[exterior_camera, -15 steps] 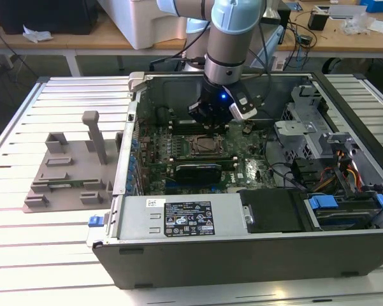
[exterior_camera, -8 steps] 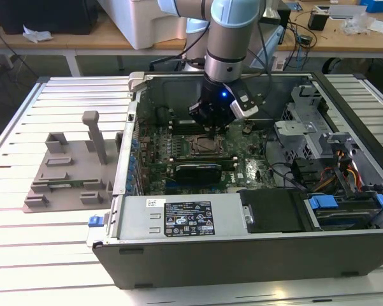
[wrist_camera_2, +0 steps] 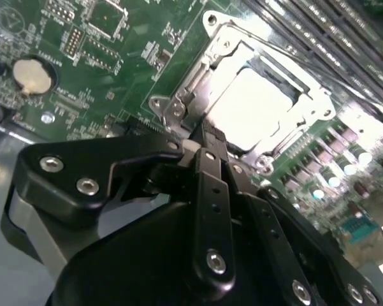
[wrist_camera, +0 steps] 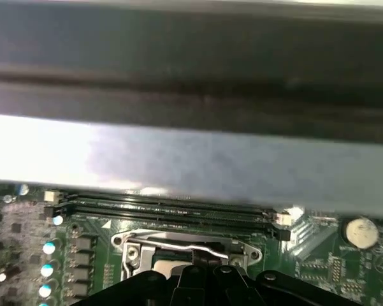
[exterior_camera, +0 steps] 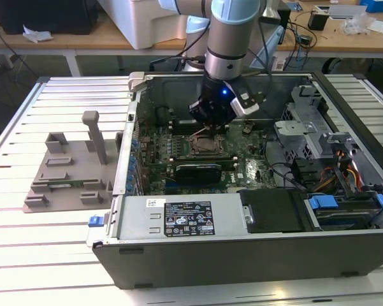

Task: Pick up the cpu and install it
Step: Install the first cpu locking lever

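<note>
Slatted metal worktop (exterior_camera: 64,255), benches and clutter behind. An open computer case (exterior_camera: 242,255) lies on its side at centre. A grey plastic tray (exterior_camera: 64,185) with upright posts sits at nine o'clock of it in the exterior view, well apart from the arm (exterior_camera: 232,38).

Arm reaches straight down into the case, over the middle of the green motherboard (exterior_camera: 242,172). End effector (wrist_camera_2: 202,135) hangs low, its tip just at the rim of the metal socket frame (wrist_camera_2: 178,105). Its tips look drawn together with nothing between them.

The cpu (wrist_camera_2: 261,105) is not in the grip. It lies inside the socket frame, a pale silvery square, metal top facing up and flat to the board.

Progress, as a judgement: pick-up and placing look done, since the chip sits down within the frame rather than perched on it. Whether the frame and its wire lever are locked over it I cannot tell, so the clamping part of the install is unconfirmed.

Orientation: the chip is square, so it has no real long axis. Its edges run square with the socket frame, one pair parallel to the memory slots (wrist_camera: 166,207) beside the socket. A coin battery (wrist_camera_2: 33,75) sits well off to one side of the socket and chip.
</note>
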`<action>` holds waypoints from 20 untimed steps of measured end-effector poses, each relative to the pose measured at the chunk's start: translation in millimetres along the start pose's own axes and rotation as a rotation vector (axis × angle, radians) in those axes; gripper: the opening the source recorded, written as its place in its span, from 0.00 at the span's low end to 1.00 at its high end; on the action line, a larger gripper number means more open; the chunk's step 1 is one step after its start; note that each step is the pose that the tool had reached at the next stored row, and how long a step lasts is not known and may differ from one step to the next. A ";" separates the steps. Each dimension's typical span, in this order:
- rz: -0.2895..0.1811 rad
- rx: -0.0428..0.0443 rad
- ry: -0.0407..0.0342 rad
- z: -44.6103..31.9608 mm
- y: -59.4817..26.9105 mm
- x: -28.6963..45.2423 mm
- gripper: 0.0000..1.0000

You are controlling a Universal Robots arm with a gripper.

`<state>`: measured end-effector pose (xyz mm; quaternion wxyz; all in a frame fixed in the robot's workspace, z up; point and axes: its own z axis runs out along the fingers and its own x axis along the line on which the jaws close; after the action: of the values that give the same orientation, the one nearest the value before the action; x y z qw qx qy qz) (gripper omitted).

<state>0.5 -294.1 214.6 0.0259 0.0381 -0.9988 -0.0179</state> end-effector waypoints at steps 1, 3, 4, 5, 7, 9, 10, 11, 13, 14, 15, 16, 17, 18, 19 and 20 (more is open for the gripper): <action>0.000 0.0001 -0.0004 -2.2 0.0 0.2 0.11; 0.000 0.0000 -0.0013 -3.0 -1.6 0.9 0.11; 0.000 0.0003 -0.0013 -3.0 -3.4 1.7 0.11; 0.000 0.0003 -0.0014 -3.1 -5.0 2.4 0.11; 0.000 0.0002 -0.0028 -2.9 -6.0 5.9 0.11; 0.000 -0.0012 -0.0048 -2.7 -5.8 11.3 0.11; 0.000 -0.0036 -0.0075 -2.5 -5.4 17.0 0.11; -0.001 -0.0063 -0.0107 -2.3 -5.0 22.4 0.11; -0.001 -0.0084 -0.0147 -2.0 -4.6 28.4 0.11; -0.001 -0.0086 -0.0170 -1.8 -4.3 32.0 0.11; -0.001 -0.0087 -0.0187 -1.6 -4.1 34.5 0.11; -0.001 -0.0098 -0.0229 -1.3 -3.4 41.6 0.11; -0.002 -0.0242 -0.0251 -0.9 -1.4 46.3 0.11; -0.003 -0.0436 -0.0265 -0.8 -0.7 47.5 0.11; -0.003 -0.0543 -0.0274 -0.8 -0.4 47.6 0.11; -0.004 -0.0650 -0.0281 -0.6 0.1 47.6 0.11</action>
<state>-46.9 -297.7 217.6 0.0131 0.0389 -0.9979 -0.0510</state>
